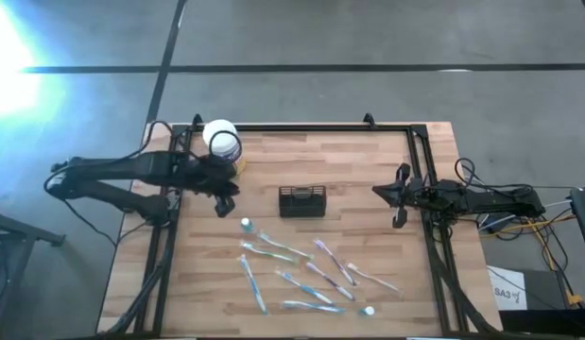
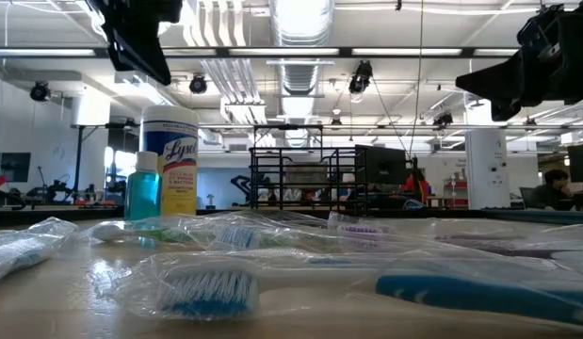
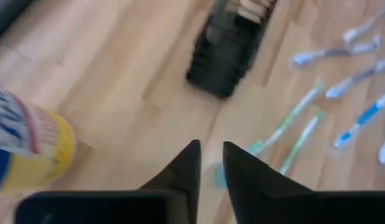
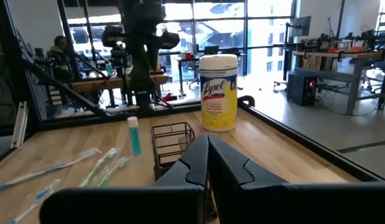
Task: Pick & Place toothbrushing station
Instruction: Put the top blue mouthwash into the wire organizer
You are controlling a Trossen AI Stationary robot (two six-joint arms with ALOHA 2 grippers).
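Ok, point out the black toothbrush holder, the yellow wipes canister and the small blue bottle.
black toothbrush holder (image 1: 301, 201): high view, middle of its top.
yellow wipes canister (image 4: 218, 93): right wrist view, on the front label.
small blue bottle (image 2: 142, 193): low view, on its blue body beside the canister.

The toothbrushing station (image 1: 301, 201) is a small black rectangular holder with open, slotted wire-like sides; it stands upright on the wooden bench (image 1: 368, 161), near its middle, long side running left to right; nothing touches it; its inside looks empty in the right wrist view (image 4: 172, 146).
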